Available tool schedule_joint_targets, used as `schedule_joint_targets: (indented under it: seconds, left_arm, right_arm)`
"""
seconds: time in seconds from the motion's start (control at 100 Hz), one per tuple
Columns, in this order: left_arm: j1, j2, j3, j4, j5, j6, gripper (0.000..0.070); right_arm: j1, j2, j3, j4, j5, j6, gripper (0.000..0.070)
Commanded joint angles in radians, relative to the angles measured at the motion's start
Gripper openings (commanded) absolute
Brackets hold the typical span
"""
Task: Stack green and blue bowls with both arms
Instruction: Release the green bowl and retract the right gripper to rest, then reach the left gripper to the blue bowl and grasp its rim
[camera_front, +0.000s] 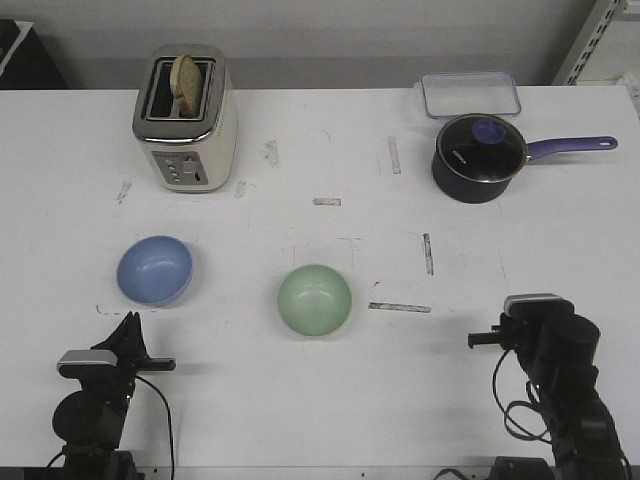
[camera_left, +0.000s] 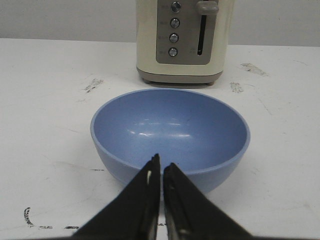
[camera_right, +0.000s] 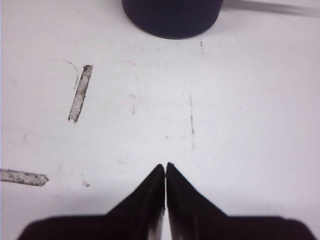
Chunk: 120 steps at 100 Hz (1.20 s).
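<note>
The light blue bowl (camera_front: 154, 269) sits upright and empty on the white table at the front left. It fills the left wrist view (camera_left: 170, 132). The pale green bowl (camera_front: 314, 299) sits upright and empty near the table's front middle, apart from the blue one. My left gripper (camera_front: 130, 322) is shut and empty, just short of the blue bowl's near rim; its tips show in the left wrist view (camera_left: 161, 162). My right gripper (camera_front: 482, 340) is shut and empty over bare table at the front right (camera_right: 165, 166), well right of the green bowl.
A cream toaster (camera_front: 185, 118) with a slice of bread stands at the back left, behind the blue bowl (camera_left: 182, 40). A dark navy saucepan (camera_front: 480, 157) with a glass lid and a clear lidded box (camera_front: 470, 95) stand at the back right. Worn tape marks (camera_front: 400, 307) dot the table.
</note>
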Motion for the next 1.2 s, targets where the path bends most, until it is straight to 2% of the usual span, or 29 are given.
schedule_joint_targets:
  seconds: [0.0, 0.16, 0.35, 0.41, 0.49, 0.64, 0.91, 1.05, 1.19]
  left_arm:
    - [0.0, -0.001, -0.021, 0.013, 0.001, -0.006, 0.0002]
    - [0.0, -0.001, -0.021, 0.03, 0.001, -0.009, 0.0002]
    - [0.0, -0.001, 0.037, 0.203, 0.001, -0.017, 0.0002]
    - [0.0, 0.004, 0.105, 0.212, -0.003, -0.013, 0.0002]
    - [0.002, 0.047, 0.235, 0.157, -0.019, -0.001, 0.0001]
    - [0.003, 0.242, 0.528, -0.039, -0.059, 0.022, 0.0001]
    - [0.064, 0.655, 0.909, -0.29, -0.06, 0.028, 0.0001]
    - [0.148, 0.841, 1.001, -0.396, 0.042, 0.044, 0.0001]
    - [0.207, 0.979, 1.005, -0.433, 0.132, 0.044, 0.0004]
  right_arm:
    - [0.002, -0.063, -0.013, 0.02, 0.004, 0.009, 0.0]
    - [0.002, -0.193, -0.034, 0.033, 0.0, 0.009, 0.0]
    - [0.002, -0.236, -0.034, 0.046, 0.001, 0.009, 0.0]
    - [0.002, -0.236, -0.036, 0.045, 0.0, 0.009, 0.0]
    - [0.002, -0.23, -0.038, 0.046, 0.0, 0.009, 0.0]
    - [0.002, -0.214, -0.038, 0.05, 0.0, 0.009, 0.0]
    - [0.014, -0.199, -0.038, 0.051, -0.002, 0.008, 0.0]
    - [0.035, -0.194, -0.038, 0.051, -0.002, 0.006, 0.0]
    - [0.048, -0.194, -0.038, 0.051, -0.002, 0.005, 0.0]
